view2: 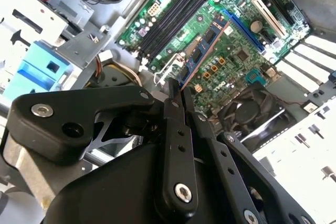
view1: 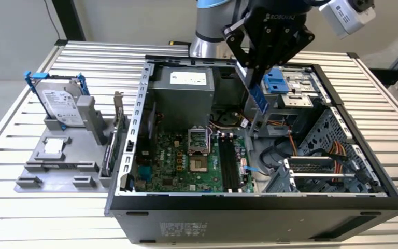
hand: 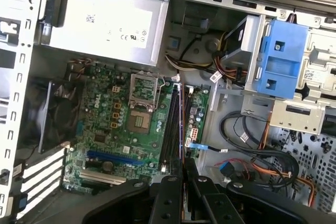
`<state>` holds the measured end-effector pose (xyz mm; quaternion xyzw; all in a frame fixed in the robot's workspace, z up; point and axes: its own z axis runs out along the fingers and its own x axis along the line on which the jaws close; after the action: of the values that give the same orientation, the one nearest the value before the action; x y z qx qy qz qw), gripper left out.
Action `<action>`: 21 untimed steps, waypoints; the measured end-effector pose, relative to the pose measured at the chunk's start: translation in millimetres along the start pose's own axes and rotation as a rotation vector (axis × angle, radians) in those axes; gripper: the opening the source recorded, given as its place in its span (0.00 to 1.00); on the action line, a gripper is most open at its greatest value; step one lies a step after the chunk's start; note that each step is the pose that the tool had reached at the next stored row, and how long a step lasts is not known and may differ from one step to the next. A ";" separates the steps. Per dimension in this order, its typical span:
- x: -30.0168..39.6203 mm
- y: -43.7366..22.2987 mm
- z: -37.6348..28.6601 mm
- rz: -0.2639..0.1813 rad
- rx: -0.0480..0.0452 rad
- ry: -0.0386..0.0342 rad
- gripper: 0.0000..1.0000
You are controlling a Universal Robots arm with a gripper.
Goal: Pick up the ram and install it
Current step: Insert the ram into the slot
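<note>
Risk: the ram (view1: 257,97) hangs edge-down over the open computer case (view1: 254,199), so a tilt in the grasp could, I judge, make it miss the black memory slots (view1: 228,165) on the motherboard (view1: 178,161) or strike parts beside them
Cause: only the middle of the stick is pinched, and its free ends can swing
Gripper (view2: 177,88): fingers closed narrowly, clamped near the middle of the ram
Ram: above the motherboard, clear of the slots, not seated; in the second wrist view its chips (view2: 207,38) face sideways
Hard drive (view1: 62,104): on the rack beside the case, untouched
</note>
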<state>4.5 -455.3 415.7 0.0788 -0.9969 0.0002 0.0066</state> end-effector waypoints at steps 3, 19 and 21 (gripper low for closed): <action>-2.0 -0.3 0.1 0.013 -0.0002 0.0000 0.00; -3.3 -0.5 0.2 0.039 -0.0006 0.0000 0.00; -3.3 -0.5 0.2 0.039 -0.0006 0.0000 0.00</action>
<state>7.8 -455.3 415.5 0.0595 -0.9982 0.0001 0.0066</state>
